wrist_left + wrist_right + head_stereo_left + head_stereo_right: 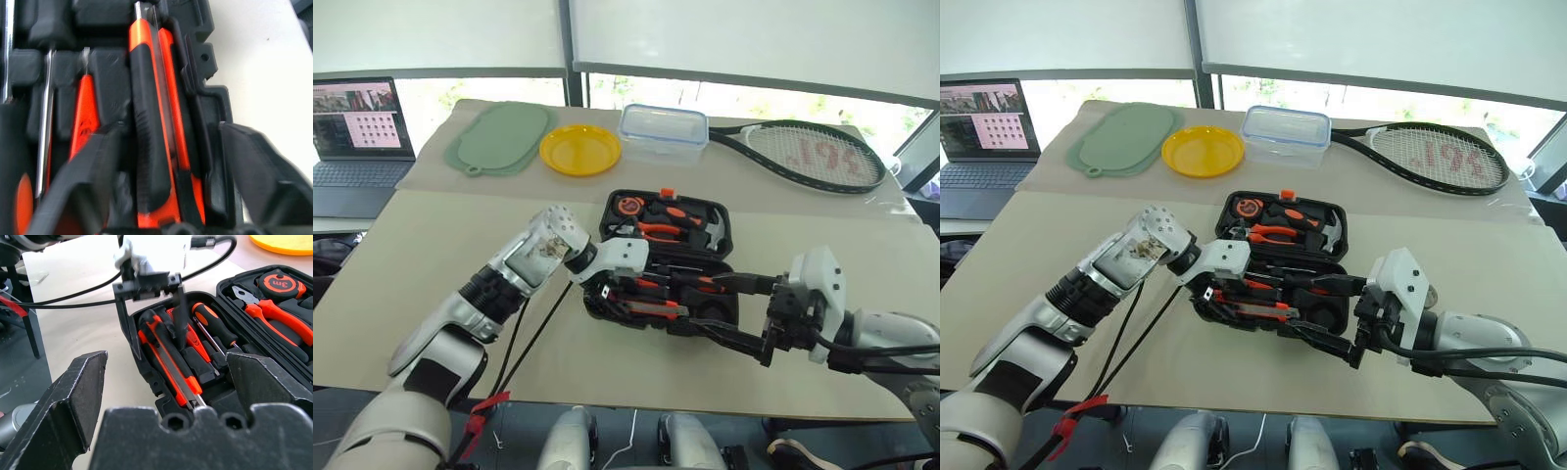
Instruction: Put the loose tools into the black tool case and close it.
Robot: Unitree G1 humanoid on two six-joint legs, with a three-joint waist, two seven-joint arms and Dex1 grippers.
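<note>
While the black tool case (668,262) lies open in the middle of the table (431,255), the left gripper (155,316) hangs over its near half, fingers spread either side of the utility knife (168,360), which rests in its slot without being gripped. Beside the knife sit a slim red tester (193,340) and a screwdriver (215,330). To the case's right, the right gripper (729,308) is wide open and empty.

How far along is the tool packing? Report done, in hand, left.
Done: utility knife, screwdriver and tester lie in the black tool case. In hand: nothing; left gripper stands open over the knife, right gripper open beside the case. Left: closing the lid.
</note>
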